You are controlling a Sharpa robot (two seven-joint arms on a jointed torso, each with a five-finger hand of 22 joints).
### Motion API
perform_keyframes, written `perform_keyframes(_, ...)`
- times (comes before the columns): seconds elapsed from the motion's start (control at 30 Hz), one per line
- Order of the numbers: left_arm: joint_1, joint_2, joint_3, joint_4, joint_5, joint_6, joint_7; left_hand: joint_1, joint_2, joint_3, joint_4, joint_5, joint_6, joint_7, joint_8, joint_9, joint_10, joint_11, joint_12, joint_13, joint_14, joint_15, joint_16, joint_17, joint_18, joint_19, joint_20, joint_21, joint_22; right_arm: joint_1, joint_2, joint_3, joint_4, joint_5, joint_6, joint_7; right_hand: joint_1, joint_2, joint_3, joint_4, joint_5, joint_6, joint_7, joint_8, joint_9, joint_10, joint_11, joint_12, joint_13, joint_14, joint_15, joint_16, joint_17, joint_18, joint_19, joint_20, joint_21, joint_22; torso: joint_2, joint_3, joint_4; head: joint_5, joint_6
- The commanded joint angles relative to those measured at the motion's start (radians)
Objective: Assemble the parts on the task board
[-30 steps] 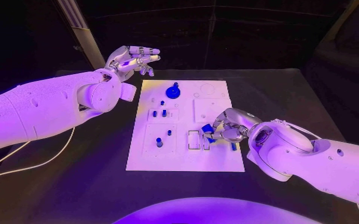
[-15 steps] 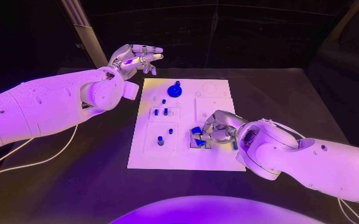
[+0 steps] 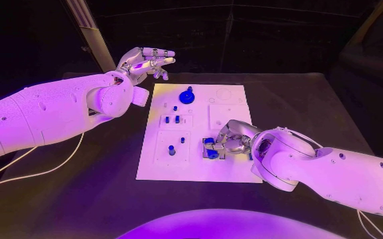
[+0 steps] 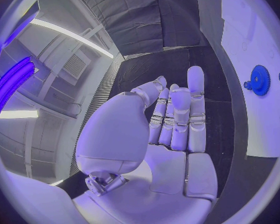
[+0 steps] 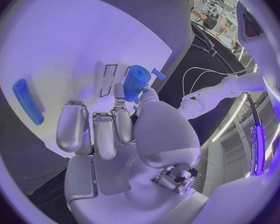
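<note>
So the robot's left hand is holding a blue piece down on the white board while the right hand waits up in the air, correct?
Not quite: the hands are swapped. In the head view the right hand is down on the task board, and the right wrist view shows its fingers pinching the blue part. The left hand is the one raised, holding nothing.

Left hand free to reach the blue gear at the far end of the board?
Probably yes. The left hand hovers open, holding nothing, just off the task board's far left corner. The blue gear stands uncovered, and the right hand works at the near end, out of the way.
</note>
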Motion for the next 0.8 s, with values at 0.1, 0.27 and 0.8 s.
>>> perform_keyframes(0.1,0.002,0.0,0.001,0.001,0.002,0.013,0.003,-0.003,0.002,-0.004,0.0,0.004,-0.005,-0.001,0.003,0.0,-0.006,0.003,0.005,-0.002,-0.005,-0.001,0.0,-0.001,0.006,-0.002,0.003,-0.005,-0.001,0.001,0.004,0.0,0.001,-0.056,-0.007,-0.008,-0.073,-0.009,-0.052,-0.003,-0.204,-0.012,0.004,0.003,0.015,-0.028,-0.004,-0.056,-0.004,0.072,-0.004,-0.009,0.103,-0.017,0.002,-0.004,0.002,-0.003,0.0,0.0006,-0.0004,-0.002,0.0)
perform_keyframes(0.27,0.002,-0.001,0.001,0.002,0.002,0.013,0.003,-0.003,0.002,-0.004,0.0,0.004,-0.005,-0.001,0.003,0.0,-0.006,0.003,0.005,-0.002,-0.005,-0.001,0.0,-0.001,0.006,-0.002,0.003,-0.005,-0.001,0.001,0.003,0.0,0.004,-0.082,-0.021,-0.003,-0.141,-0.04,-0.073,0.004,-0.317,-0.023,0.007,0.003,0.027,-0.048,-0.001,-0.104,-0.04,0.07,-0.001,-0.016,0.093,-0.015,-0.002,-0.001,-0.003,-0.009,0.0,0.001,-0.0018,-0.001,0.0)
perform_keyframes(0.8,0.001,-0.002,0.001,0.0,0.002,0.014,0.001,-0.003,0.001,-0.006,0.0,0.004,-0.007,0.0,0.003,0.0,-0.009,0.003,0.006,-0.002,-0.006,-0.001,-0.001,-0.004,0.006,-0.002,0.003,-0.006,-0.002,0.001,-0.018,0.0,0.021,-0.12,0.005,0.043,0.093,-0.068,0.02,-0.123,-0.202,-0.011,-0.001,0.031,0.068,-0.046,-0.009,-0.122,-0.046,0.07,-0.008,-0.019,0.092,-0.015,-0.001,-0.006,-0.004,-0.007,-0.001,0.0012,-0.0016,-0.003,-0.003)
